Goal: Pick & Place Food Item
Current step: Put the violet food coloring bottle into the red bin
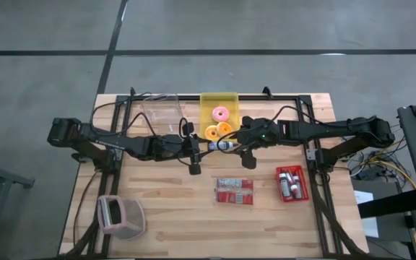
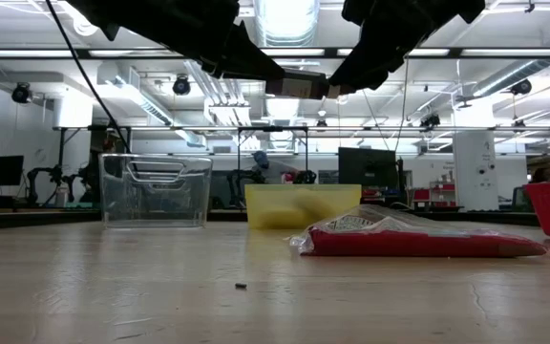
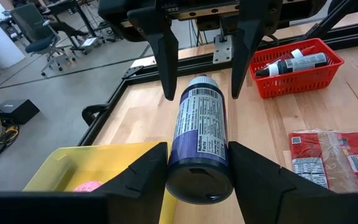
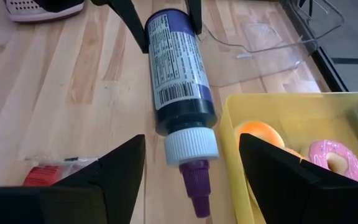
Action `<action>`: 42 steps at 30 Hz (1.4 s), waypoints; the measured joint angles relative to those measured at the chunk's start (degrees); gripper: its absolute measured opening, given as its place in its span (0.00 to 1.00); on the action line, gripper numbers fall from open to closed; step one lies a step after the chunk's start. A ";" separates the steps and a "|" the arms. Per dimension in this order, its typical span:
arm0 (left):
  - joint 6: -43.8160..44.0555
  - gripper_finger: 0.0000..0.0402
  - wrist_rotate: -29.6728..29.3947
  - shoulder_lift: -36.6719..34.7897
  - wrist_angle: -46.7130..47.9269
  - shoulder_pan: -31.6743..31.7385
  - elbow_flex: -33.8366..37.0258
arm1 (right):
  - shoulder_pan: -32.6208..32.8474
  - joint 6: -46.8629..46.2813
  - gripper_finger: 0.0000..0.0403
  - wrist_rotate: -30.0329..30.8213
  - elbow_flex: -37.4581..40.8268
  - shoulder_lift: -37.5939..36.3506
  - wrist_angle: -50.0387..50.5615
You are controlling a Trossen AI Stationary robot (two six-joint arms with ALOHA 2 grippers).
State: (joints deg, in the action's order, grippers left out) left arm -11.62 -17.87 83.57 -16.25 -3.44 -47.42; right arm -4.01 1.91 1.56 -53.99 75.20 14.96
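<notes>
The left hand (image 3: 197, 168) grips the base of the squeeze bottle (image 3: 199, 140), holding it level above the worktop (image 1: 172, 209) beside the yellow bin (image 1: 231, 101). The right hand (image 4: 191, 168) straddles the cap end, fingers spread, no contact. The rigid, smooth bottle is probably light; grip its body.
</notes>
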 joint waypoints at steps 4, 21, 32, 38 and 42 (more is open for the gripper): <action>0.00 0.40 -0.02 0.00 0.00 0.00 0.00 | 0.00 0.03 0.60 0.00 0.24 0.00 0.13; 0.00 0.40 -0.02 0.00 0.00 0.00 0.00 | -0.02 0.15 0.49 0.10 0.42 0.04 -0.33; 0.00 0.40 -0.07 0.00 0.00 -0.02 0.00 | 0.00 2.19 0.34 0.09 0.42 0.04 -0.26; 0.00 0.40 -0.07 0.00 0.08 -0.04 0.00 | 0.00 2.32 0.28 0.00 0.42 0.04 -0.19; 0.00 0.40 -0.07 0.00 0.09 -0.04 0.00 | 0.00 2.32 0.28 0.00 0.42 0.04 -0.17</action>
State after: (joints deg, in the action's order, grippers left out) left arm -11.62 -17.93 83.57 -16.16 -3.49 -47.42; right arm -4.01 4.23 1.56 -53.56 75.24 14.79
